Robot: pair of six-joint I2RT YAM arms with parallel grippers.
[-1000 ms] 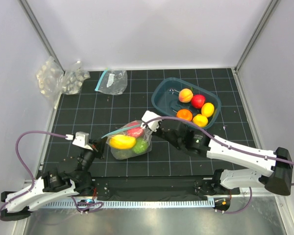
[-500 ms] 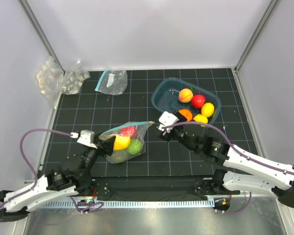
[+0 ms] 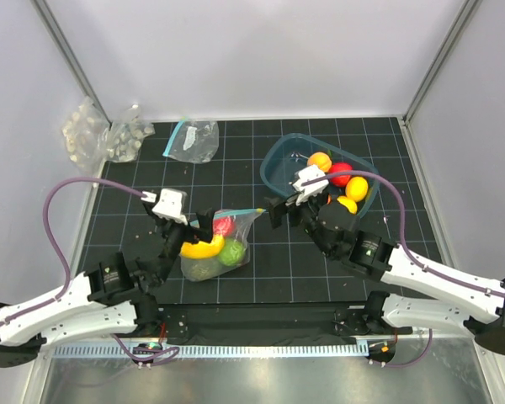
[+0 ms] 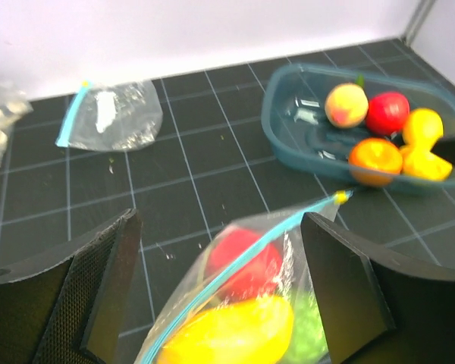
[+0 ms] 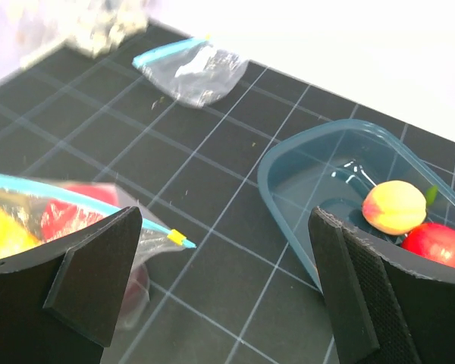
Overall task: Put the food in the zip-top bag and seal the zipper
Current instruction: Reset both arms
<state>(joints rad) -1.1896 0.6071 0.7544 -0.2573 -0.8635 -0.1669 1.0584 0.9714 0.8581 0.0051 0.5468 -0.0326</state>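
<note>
Teal runs in one unbroken line along the mouth of the bag (image 3: 215, 252) seen from above. The zipper (image 3: 236, 215) looks pressed shut over a lemon (image 3: 200, 249), a red ball (image 3: 224, 225), a green ball (image 3: 231, 252) and the melon (image 3: 199, 268). My left claw (image 3: 198, 225) and right claw (image 3: 279, 210) flank it, both spread wide and holding nothing. More fruits (image 3: 341, 174) sit in the tub (image 3: 273, 164) behind my right claw. From my left wrist, the bag lies low between my parted fingers (image 4: 98, 288), not gripped, and the zipper slants up to a yellow tab (image 4: 338, 197). From my right wrist, only the bag's corner shows at lower left, beside one finger, with the tab pointing toward the tub. I judge the packing and sealing done, or very nearly. Whether the strip is locked along its whole run I cannot tell, so a check press may be all that is left.
</note>
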